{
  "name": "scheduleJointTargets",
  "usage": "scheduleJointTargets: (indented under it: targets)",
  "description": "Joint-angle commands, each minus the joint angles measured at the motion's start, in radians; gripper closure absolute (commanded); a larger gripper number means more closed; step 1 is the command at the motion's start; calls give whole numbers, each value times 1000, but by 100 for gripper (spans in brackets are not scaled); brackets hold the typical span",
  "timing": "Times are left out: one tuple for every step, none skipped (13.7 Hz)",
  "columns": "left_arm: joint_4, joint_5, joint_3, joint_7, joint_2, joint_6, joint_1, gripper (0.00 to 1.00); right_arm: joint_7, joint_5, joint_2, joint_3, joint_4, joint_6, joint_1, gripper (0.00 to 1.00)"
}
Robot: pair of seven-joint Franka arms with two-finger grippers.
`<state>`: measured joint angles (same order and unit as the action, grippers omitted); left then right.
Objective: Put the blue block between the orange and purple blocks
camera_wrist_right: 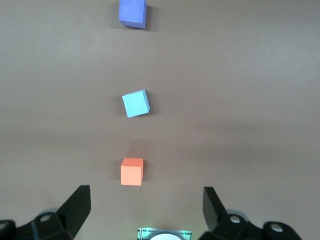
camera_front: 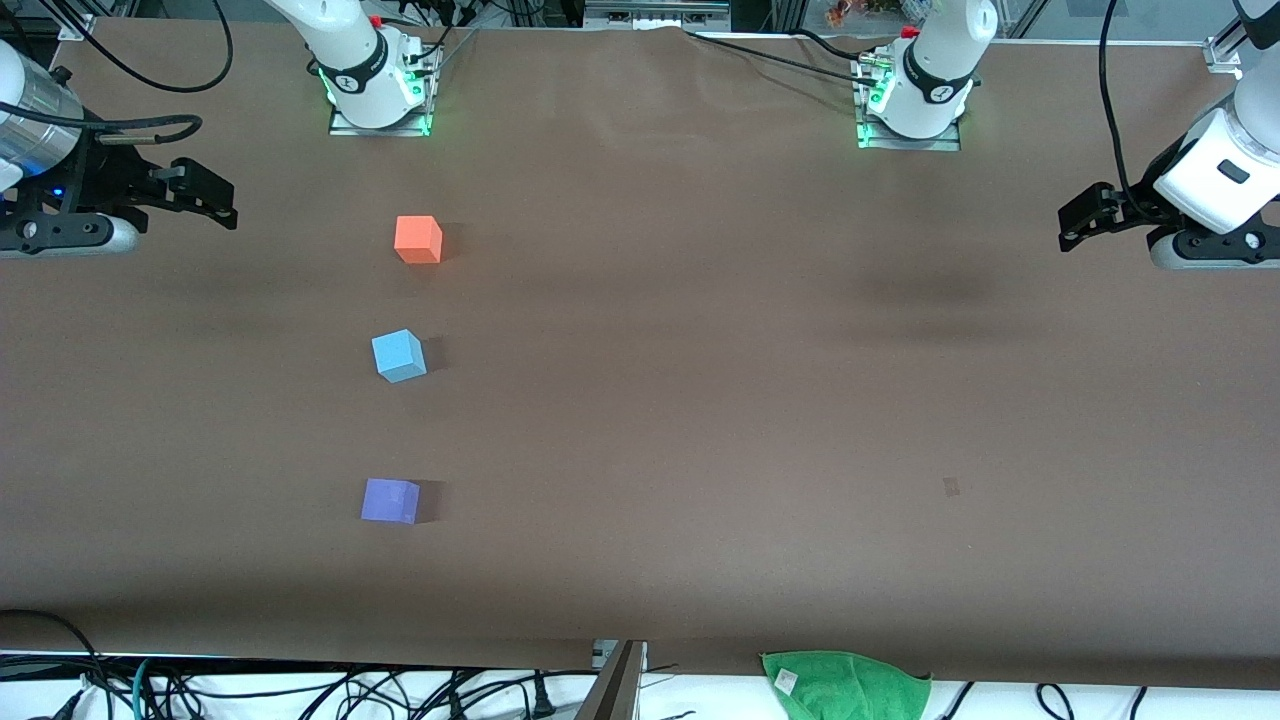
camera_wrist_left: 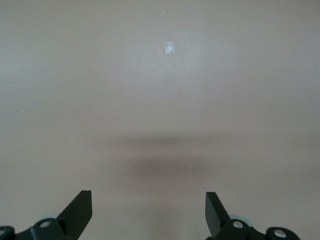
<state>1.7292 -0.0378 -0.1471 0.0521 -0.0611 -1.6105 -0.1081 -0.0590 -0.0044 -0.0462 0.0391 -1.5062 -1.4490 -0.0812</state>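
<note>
Three cubes lie in a line on the brown table toward the right arm's end. The orange block (camera_front: 418, 240) is farthest from the front camera, the purple block (camera_front: 390, 500) is nearest, and the blue block (camera_front: 399, 356) sits between them, turned slightly. The right wrist view shows the orange block (camera_wrist_right: 132, 171), the blue block (camera_wrist_right: 136, 104) and the purple block (camera_wrist_right: 132, 13). My right gripper (camera_front: 222, 205) is open and empty, up at the table's right-arm end, apart from the blocks. My left gripper (camera_front: 1068, 228) is open and empty at the other end, over bare table (camera_wrist_left: 149, 207).
The right arm's base (camera_front: 375, 85) and the left arm's base (camera_front: 915, 100) stand along the farthest edge. A green cloth (camera_front: 845, 685) lies at the nearest edge. A small pale mark (camera_front: 951, 487) is on the table toward the left arm's end.
</note>
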Motion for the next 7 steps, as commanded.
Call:
scheduleJointTargets:
  targets:
    - [-11,18,-6,-17,-9,18,-12,0,19,-9,6,8,-9,4,11,1]
    - [-11,18,-6,-17,-9,18,-12,0,19,-9,6,8,-9,2,11,1]
    - [-11,18,-6,-17,-9,18,-12,0,19,-9,6,8,-9,2,11,1]
    - [-11,18,-6,-17,-9,18,-12,0,18,-9,5,8,-9,2,9,1]
    - [-11,18,-6,-17,-9,18,-12,0,19,-11,5,10,-8,4,6,1]
    - [-11,18,-6,-17,-9,18,-12,0,19,-9,3,10,-5,1,8,1]
    - [-11,18,-6,-17,-9,18,-12,0,22,-6,-4,8,1,5,9,1]
